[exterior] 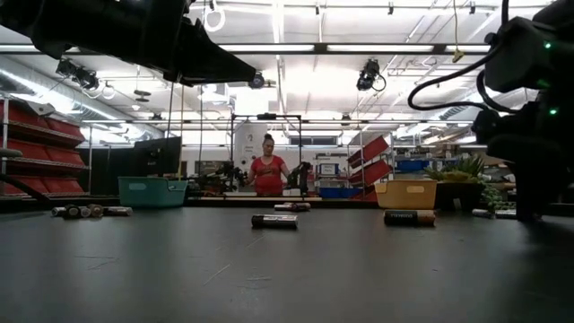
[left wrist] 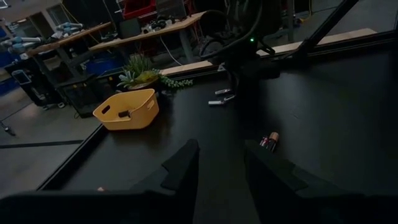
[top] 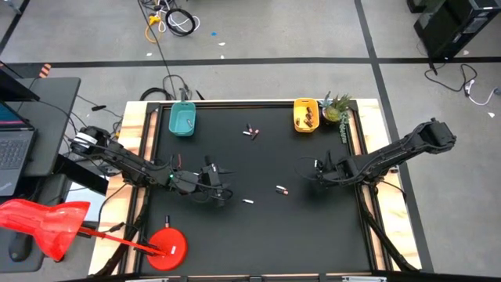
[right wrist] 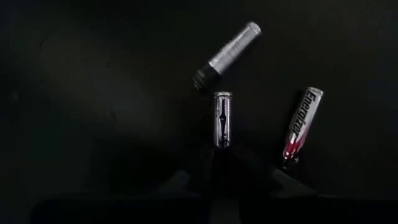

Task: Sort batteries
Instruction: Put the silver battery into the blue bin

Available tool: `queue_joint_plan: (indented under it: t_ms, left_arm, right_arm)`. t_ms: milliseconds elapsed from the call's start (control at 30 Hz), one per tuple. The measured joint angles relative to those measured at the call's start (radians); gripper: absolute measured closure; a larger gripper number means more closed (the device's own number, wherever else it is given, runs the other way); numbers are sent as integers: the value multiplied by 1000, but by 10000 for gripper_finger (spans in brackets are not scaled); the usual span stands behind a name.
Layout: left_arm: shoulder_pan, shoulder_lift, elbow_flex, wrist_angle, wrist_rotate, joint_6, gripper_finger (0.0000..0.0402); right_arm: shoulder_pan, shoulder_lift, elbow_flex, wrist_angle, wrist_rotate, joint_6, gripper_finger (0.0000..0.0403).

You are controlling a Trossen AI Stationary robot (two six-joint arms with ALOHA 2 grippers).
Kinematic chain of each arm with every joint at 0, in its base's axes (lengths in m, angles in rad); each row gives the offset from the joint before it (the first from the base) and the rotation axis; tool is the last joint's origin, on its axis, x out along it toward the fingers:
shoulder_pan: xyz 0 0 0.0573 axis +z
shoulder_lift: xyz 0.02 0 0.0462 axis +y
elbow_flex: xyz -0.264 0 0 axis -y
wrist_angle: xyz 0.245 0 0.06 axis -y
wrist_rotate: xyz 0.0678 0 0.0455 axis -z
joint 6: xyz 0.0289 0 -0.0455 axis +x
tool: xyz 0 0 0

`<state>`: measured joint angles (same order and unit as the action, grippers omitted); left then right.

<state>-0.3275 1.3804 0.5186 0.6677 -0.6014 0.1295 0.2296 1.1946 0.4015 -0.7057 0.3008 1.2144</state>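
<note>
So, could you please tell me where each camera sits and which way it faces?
High: overhead, facing straight down on the table; both arms show.
Low: table height, level across batteries toward the room; arms overhead.
Left wrist: faces yellow tray; left tool shows.
Right wrist: faces three batteries; right tool shows.
High and left wrist share the tray.

Several batteries lie on the black table, trays behind.
</note>
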Motion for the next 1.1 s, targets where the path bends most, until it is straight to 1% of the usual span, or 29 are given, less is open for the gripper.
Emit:
queue_joint_plan:
  t_ms: [100, 400, 500, 633, 867, 1033, 1100]
  left_arm:
    - [0, 0, 0, 1, 0, -1, 269]
    - [0, 0, 0, 1, 0, -10, 269]
    - [0, 0, 0, -1, 5, -46, 269]
    - [0, 0, 0, 0, 64, -64, 269]
    - [1, 0, 0, 10, 65, -100, 269]
    - [21, 0, 0, 24, 62, -144, 268]
    - [31, 7, 0, 28, 42, -156, 267]
  right_arm:
    - [7, 1, 0, 10, 0, -33, 378]
    - [9, 10, 47, -10, -13, -113, 378]
    - [9, 11, 57, 10, -13, -136, 378]
    - [10, 10, 63, 78, -14, -176, 378]
    - [10, 8, 64, 223, 8, -264, 378]
    - [10, 8, 65, 424, 44, -365, 378]
    - [10, 8, 65, 528, 49, -427, 378]
